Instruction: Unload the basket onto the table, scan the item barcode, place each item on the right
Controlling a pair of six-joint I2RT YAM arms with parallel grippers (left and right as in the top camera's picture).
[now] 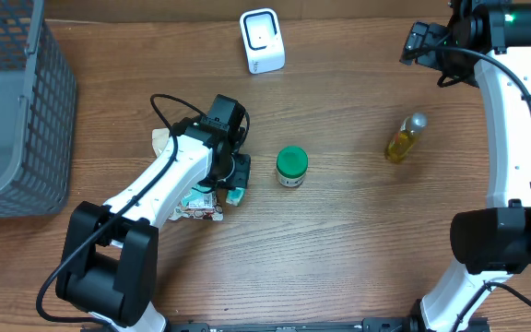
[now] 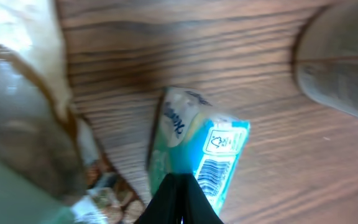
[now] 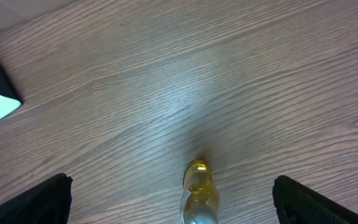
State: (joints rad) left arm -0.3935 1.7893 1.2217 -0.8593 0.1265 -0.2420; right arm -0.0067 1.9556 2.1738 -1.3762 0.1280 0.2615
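Here, the left jaws are pinched tight on the edge of a teal-and-white tissue packet (image 2: pixel 197 155). Its barcode panel faces the wrist camera, and the pack is seen at a slant with the wood-grain surface (image 2: pixel 260 74) behind it. The left arm (image 1: pixel 164 180) reaches diagonally from the near edge toward mid-surface, wrist bent down over a heap of snack wrappers (image 1: pixel 199 210). A green-lidded jar (image 1: pixel 291 166) stands just beside the jaws to the right. The white scanner (image 1: pixel 262 41) stands well apart at the far edge. The right jaws stand wide and hold nothing, hovering above the far right corner. The right arm (image 1: pixel 514 138) stretches up along that side, with a yellow oil bottle (image 1: pixel 405 138) standing on the surface near it. A grey basket (image 1: pixel 17 111) sits at far left.
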